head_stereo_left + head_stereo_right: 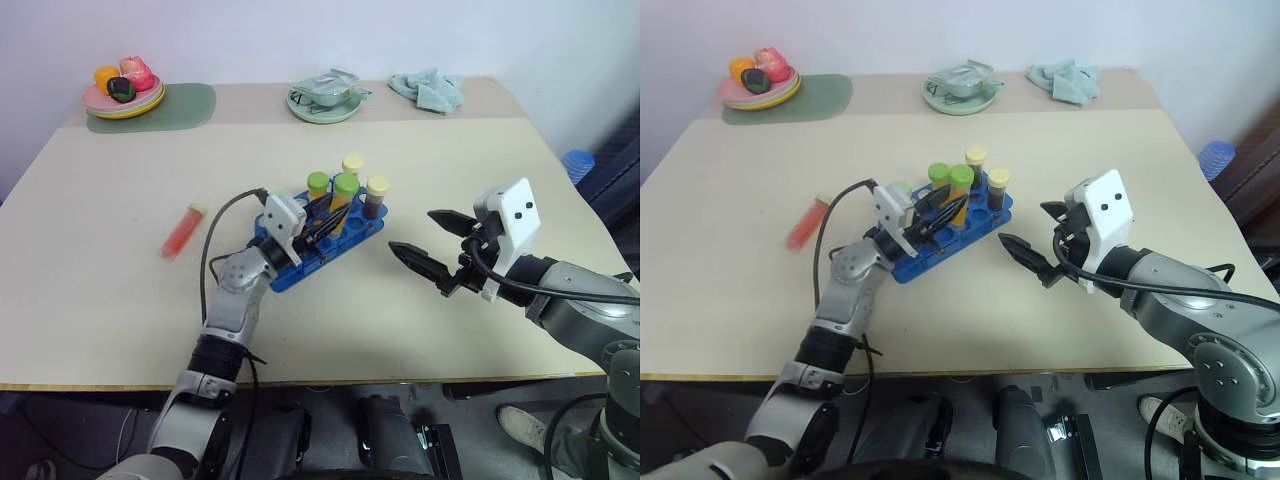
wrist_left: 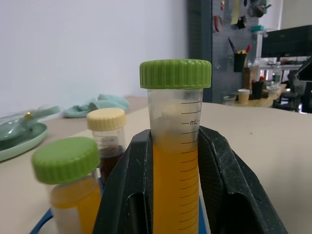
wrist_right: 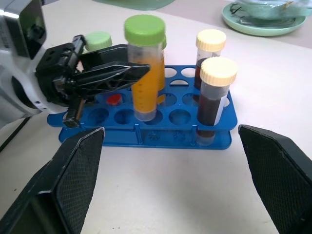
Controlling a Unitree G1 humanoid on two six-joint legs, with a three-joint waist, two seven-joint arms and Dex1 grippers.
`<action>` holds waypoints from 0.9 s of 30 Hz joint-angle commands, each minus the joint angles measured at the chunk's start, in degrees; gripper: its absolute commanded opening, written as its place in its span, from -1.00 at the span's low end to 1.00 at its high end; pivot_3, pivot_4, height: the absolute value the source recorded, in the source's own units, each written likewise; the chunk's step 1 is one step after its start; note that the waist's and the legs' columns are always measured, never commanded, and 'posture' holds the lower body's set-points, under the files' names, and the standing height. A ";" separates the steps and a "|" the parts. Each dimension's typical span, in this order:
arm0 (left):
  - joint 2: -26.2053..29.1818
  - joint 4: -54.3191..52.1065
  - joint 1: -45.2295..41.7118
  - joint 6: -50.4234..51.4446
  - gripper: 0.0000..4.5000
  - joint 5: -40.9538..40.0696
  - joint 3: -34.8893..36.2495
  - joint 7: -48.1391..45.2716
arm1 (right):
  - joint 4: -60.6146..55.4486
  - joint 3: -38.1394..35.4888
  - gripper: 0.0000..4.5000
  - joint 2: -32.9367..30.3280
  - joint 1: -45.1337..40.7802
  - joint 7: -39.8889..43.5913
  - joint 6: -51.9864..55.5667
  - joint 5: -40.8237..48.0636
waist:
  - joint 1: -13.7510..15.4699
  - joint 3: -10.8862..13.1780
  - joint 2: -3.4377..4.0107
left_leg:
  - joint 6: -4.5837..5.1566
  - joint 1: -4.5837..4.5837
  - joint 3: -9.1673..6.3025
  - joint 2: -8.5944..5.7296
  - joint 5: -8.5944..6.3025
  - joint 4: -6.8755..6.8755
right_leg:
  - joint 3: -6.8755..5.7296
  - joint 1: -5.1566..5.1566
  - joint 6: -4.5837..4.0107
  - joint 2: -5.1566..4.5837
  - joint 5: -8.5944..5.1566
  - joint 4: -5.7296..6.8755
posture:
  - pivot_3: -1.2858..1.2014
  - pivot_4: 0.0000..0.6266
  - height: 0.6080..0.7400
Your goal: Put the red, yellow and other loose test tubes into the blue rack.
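The blue rack [image 1: 352, 238] sits mid-table. My left gripper [image 1: 322, 216] is shut on an orange-yellow test tube [image 2: 175, 161] with a green cap. That tube stands upright with its lower end above the rack. A second green-capped orange tube [image 1: 318, 186] and two yellow-capped dark brown tubes [image 3: 213, 100] stand in the rack. A red test tube [image 1: 183, 232] lies loose on the table to the left of the rack. My right gripper [image 1: 412, 232] hovers open just right of the rack, with nothing between its fingers.
At the back left, a plate of toy fruit [image 1: 120, 101] rests on a green mat [image 1: 192, 104]. A pale green dish [image 1: 324, 103] and a crumpled teal cloth [image 1: 428, 90] lie along the back edge. The table's front edge runs close below both arms.
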 commanded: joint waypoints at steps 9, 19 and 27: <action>0.64 2.24 0.23 0.58 -0.69 -0.59 0.22 -1.30 | -1.08 0.49 1.00 -0.12 -0.09 -1.35 -3.18 0.47 | 0.05 -0.07 0.00 | 0.01 0.72 -0.01 0.10 0.00 -0.55 | 0.00 0.74 0.03 0.08 0.01 -0.61 | 0.03 -0.52 1.00; 0.29 5.47 -0.32 -0.49 -0.69 -1.00 -0.81 -5.32 | -1.94 0.06 1.00 -0.28 1.49 -2.23 -4.48 0.48 | 0.11 -0.12 0.01 | 0.05 0.84 -0.02 0.11 -0.03 -0.62 | 0.00 0.87 0.03 0.09 0.01 -0.71 | 0.03 -0.52 1.00; 0.46 6.75 -0.26 0.11 -0.69 -1.18 0.31 -4.45 | -2.12 -0.11 1.00 -0.71 3.15 -2.31 -6.05 0.18 | 0.07 -0.13 0.01 | 0.06 0.97 -0.02 0.12 -0.04 -0.66 | 0.00 0.98 0.04 0.10 0.01 -0.73 | 0.03 -0.52 1.00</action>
